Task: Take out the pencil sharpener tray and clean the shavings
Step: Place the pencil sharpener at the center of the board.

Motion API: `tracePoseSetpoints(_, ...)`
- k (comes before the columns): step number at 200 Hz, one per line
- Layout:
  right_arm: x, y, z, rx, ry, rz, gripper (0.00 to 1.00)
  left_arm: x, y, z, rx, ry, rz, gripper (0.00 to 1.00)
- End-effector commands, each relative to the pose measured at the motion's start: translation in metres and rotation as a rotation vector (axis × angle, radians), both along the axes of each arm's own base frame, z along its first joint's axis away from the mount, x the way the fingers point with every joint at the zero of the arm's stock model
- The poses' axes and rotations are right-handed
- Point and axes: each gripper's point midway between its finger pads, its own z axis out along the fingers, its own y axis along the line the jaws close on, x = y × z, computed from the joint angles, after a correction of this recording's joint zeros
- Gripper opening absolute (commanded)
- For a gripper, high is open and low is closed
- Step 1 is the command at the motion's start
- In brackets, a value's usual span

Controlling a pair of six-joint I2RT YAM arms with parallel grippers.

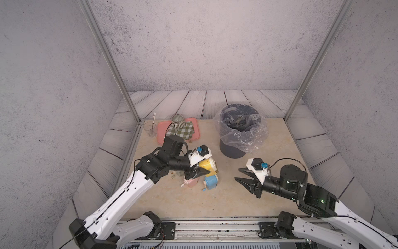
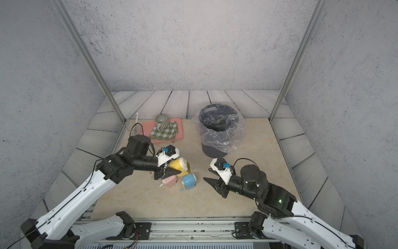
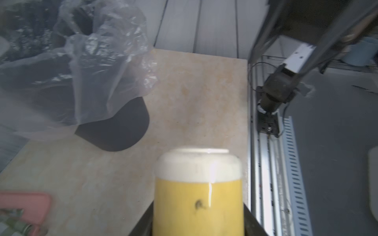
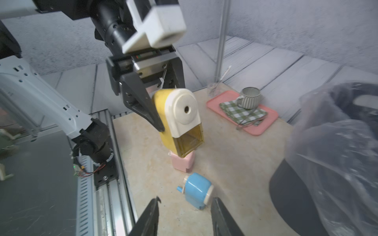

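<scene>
Left gripper (image 1: 203,170) is clamped on the yellow-and-cream plastic pencil sharpener (image 4: 178,114) at frame centre; I can't see the far finger behind it. Translucent yellow tray (image 4: 190,141) is seated, contents unreadable. Right gripper (image 1: 237,174) is wide, empty. Pink sharpener (image 4: 183,163) below is partly covered.

No legible text, no readable labels, brands, numbers or signs

beige table (image 1: 172,200), pink tray (image 1: 159,131), lined bin (image 1: 230,148), pink sharpener (image 1: 190,182), blue sharpener (image 1: 211,181)
</scene>
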Motion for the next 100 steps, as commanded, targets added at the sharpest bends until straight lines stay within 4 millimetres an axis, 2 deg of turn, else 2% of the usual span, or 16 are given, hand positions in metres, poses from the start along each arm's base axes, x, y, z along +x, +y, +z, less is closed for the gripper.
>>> tracePoseSetpoints(1, 0.017, -0.037, 0.005, -0.021, -0.043, -0.194, 0.44, 0.060, 0.038, -0.023, 0.211, -0.079, 0.255, 0.00)
tracePoseSetpoints(27, 0.013, -0.052, 0.011, 0.012, -0.058, -0.227, 0.45, 0.103, 0.069, -0.024, 0.134, 0.013, 0.426, 0.00)
tracePoseSetpoints(42, 0.012, -0.055, 0.008, 0.000, -0.065, -0.229, 0.45, 0.127, 0.090, -0.037, 0.160, 0.018, 0.534, 0.00)
tracePoseSetpoints(54, 0.012, -0.055, 0.003, -0.023, -0.069, -0.226, 0.46, 0.138, 0.100, -0.051, 0.212, 0.019, 0.570, 0.00)
tracePoseSetpoints(67, 0.011, -0.056, -0.001, -0.046, -0.071, -0.221, 0.46, 0.145, 0.102, -0.064, 0.237, 0.040, 0.582, 0.00)
tracePoseSetpoints(100, 0.011, -0.056, -0.002, -0.060, -0.082, -0.216, 0.47, 0.160, 0.088, -0.085, 0.237, 0.107, 0.532, 0.00)
